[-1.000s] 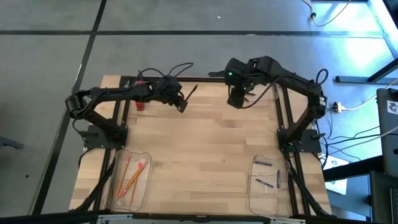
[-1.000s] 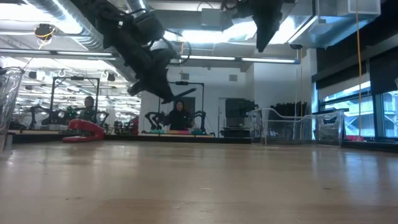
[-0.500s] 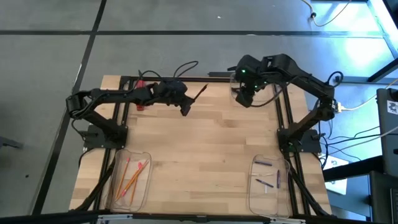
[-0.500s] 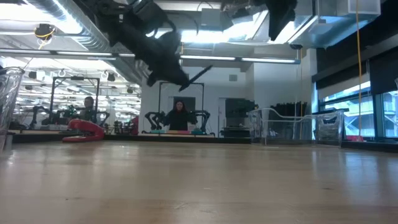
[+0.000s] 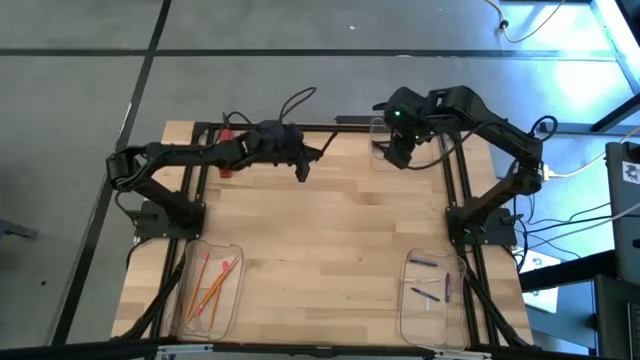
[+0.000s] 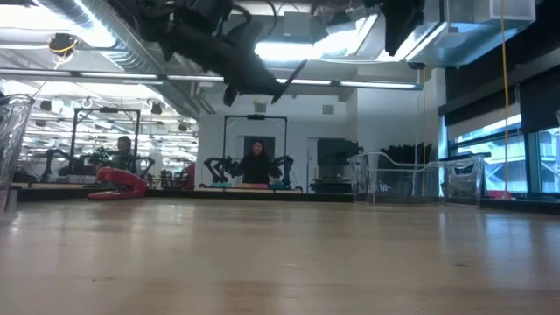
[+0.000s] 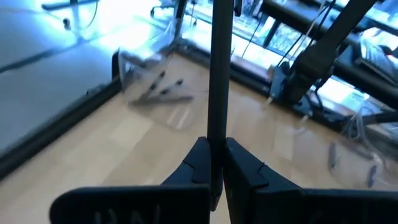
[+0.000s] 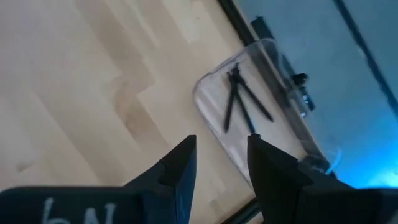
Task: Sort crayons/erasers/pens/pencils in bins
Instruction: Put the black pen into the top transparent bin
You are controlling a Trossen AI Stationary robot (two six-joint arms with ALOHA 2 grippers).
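Mostly sorted already: the worktop [image 5: 330,250] lies bare between the bins. The near bins hold pencils [image 5: 212,283] and crayons [image 5: 430,285]; the far bin [image 8: 264,106] holds pens. The left claw [image 7: 214,163], raised, pinches one last pen [image 7: 219,68]. The right claw [image 8: 221,163] hangs empty, fingers spread, above that far bin.

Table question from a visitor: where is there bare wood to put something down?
The whole middle of the table is bare, from the pencil bin across to the crayon bin. The far edge is crowded: left gripper holding a pen, right gripper over the pen bin.
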